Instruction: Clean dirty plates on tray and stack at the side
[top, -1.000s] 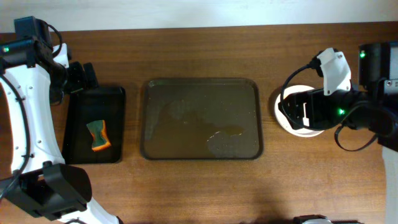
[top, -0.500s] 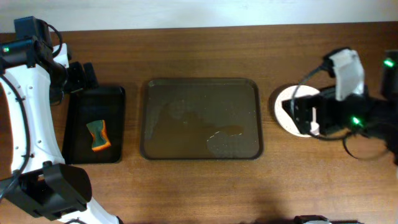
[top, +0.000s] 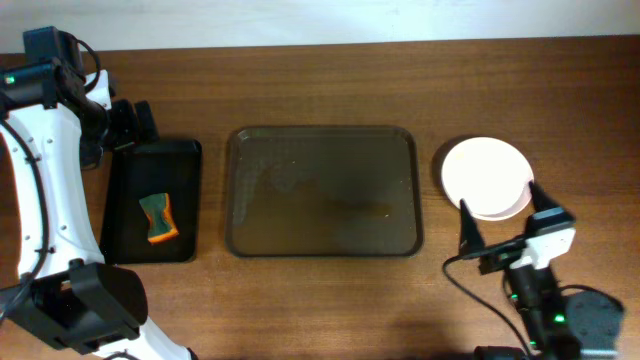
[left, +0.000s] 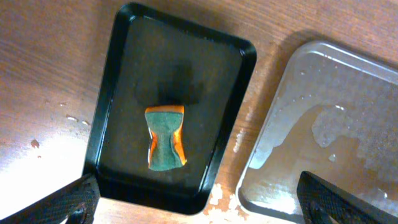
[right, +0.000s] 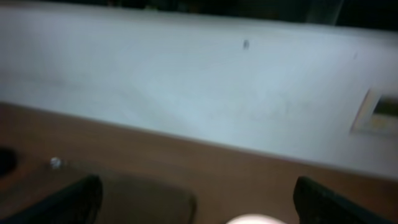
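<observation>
A stack of clean white plates (top: 486, 178) sits on the table right of the brownish tray (top: 323, 190), which holds no plates, only wet film. The tray's rim also shows in the left wrist view (left: 323, 124). My right gripper (top: 507, 222) is open and empty, raised at the front right, just in front of the plates. In the right wrist view its fingertips (right: 196, 202) frame the table, the tray's edge (right: 155, 199) and a white plate edge (right: 252, 219). My left gripper (left: 199, 208) is open and empty above the black tray.
A small black tray (top: 152, 200) at the left holds a green and orange sponge (top: 158, 219), also seen in the left wrist view (left: 165, 137). The left arm (top: 60, 120) stands at the far left. A white wall (right: 199, 81) lies behind the table.
My right arm has drawn back from over the plate stack toward the front right, uncovering the plates. The left arm has not moved.
</observation>
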